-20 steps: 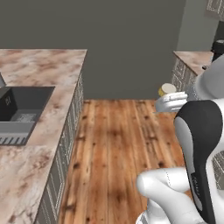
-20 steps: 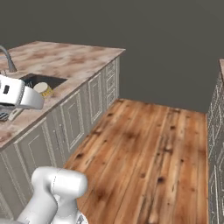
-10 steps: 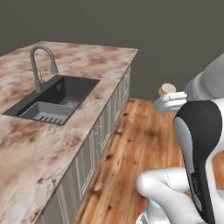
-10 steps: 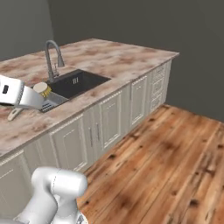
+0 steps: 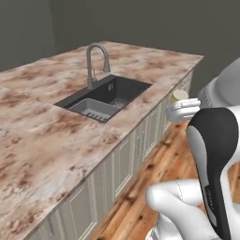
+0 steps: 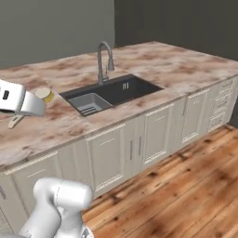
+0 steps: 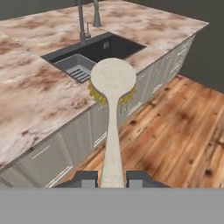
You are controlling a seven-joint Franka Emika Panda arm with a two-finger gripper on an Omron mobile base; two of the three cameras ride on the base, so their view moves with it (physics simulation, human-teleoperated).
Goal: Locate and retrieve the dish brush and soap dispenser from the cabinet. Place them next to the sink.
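My gripper (image 7: pixel 112 178) is shut on the handle of the dish brush (image 7: pixel 113 87), whose round cream head with yellowish bristles points away from the hand. The brush head (image 5: pixel 179 95) pokes out past the white hand in the left base view, and the brush (image 6: pixel 44 94) shows beside the hand in the right base view, held in the air in front of the counter. The sink (image 5: pixel 107 96) is a black basin set in the marble counter, with a grey gooseneck tap (image 5: pixel 93 63) behind it and a grey rack (image 5: pixel 93 109) inside. The soap dispenser and the cabinet are out of view.
The marble counter (image 6: pixel 176 67) runs on both sides of the sink (image 6: pixel 111 92), above cream door and drawer fronts (image 6: pixel 153 135). Wood floor (image 6: pixel 186 186) lies in front of it. A dark grey wall (image 5: pixel 140 23) stands behind the counter.
The base has turned and both base views have swung round: the sink and counter now sit near the middle. The brush stays held in the shut gripper.
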